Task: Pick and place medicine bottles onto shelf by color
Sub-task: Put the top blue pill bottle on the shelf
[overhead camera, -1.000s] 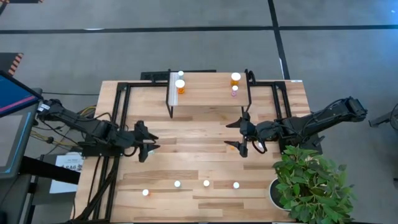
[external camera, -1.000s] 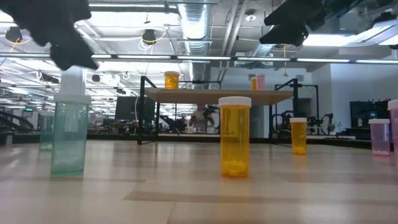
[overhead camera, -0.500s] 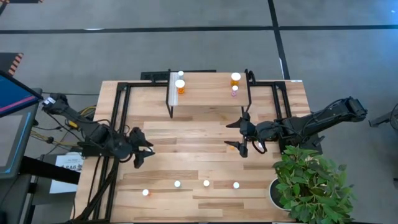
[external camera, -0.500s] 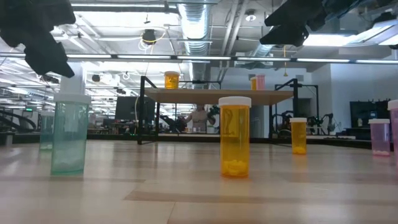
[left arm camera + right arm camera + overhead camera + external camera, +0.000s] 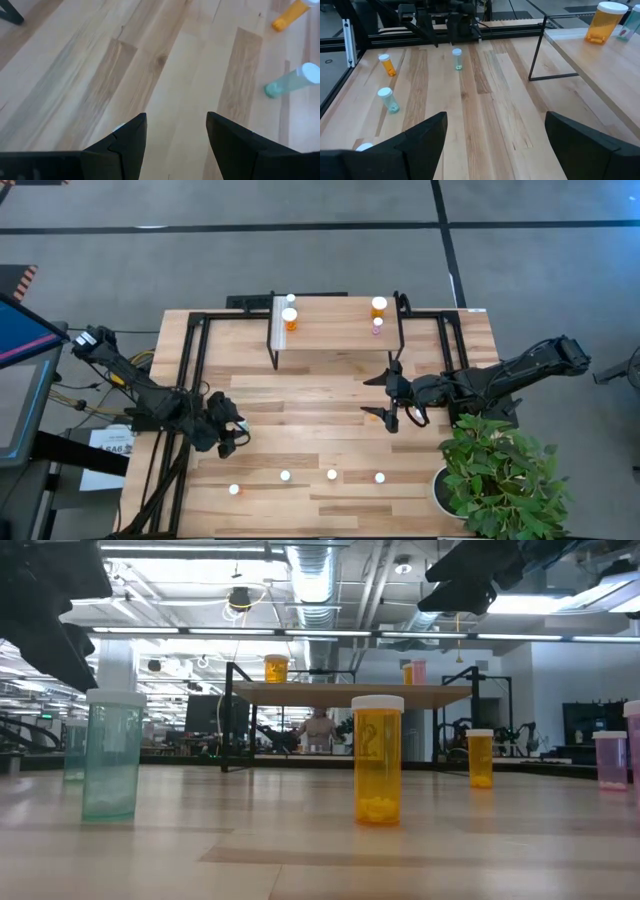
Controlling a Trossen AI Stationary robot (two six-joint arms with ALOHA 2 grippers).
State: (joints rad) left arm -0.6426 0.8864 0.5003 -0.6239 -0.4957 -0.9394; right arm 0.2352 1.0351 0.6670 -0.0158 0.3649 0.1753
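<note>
Big open workshop with ducts and strip lights overhead, and a light wooden tabletop (image 5: 330, 420) in a black frame out in the middle of the floor. The shelf (image 5: 335, 320) sits at the far edge and already carries four bottles: an orange and a green one at its left end (image 5: 290, 318), plus an orange (image 5: 379, 307) and a small pink one (image 5: 377, 326) at the right end.

What's left is a row of four bottles standing upright along the near edge (image 5: 285, 476) and a few more by the two tools, white caps up. From table height I can make out a green one (image 5: 111, 753), a big orange one (image 5: 378, 759), a smaller orange (image 5: 481, 757) and a pink one (image 5: 609, 759).

The relation that matters: the left tool (image 5: 228, 435) hangs over the left-centre of the tabletop, and the leftmost bottle in that row (image 5: 234, 490) sits just toward the near edge from it. So the left arm looks far closer to that end of the row. Since the bottles stand with their long axis vertical, I'd guess a sideways pinch around the body is the way in.

The left tool's fingers (image 5: 125, 145) are parted a moderate amount with only bare wood between them, so nothing held. The right tool (image 5: 392, 408) waits mid-tabletop below the shelf, spread wide and empty too.
</note>
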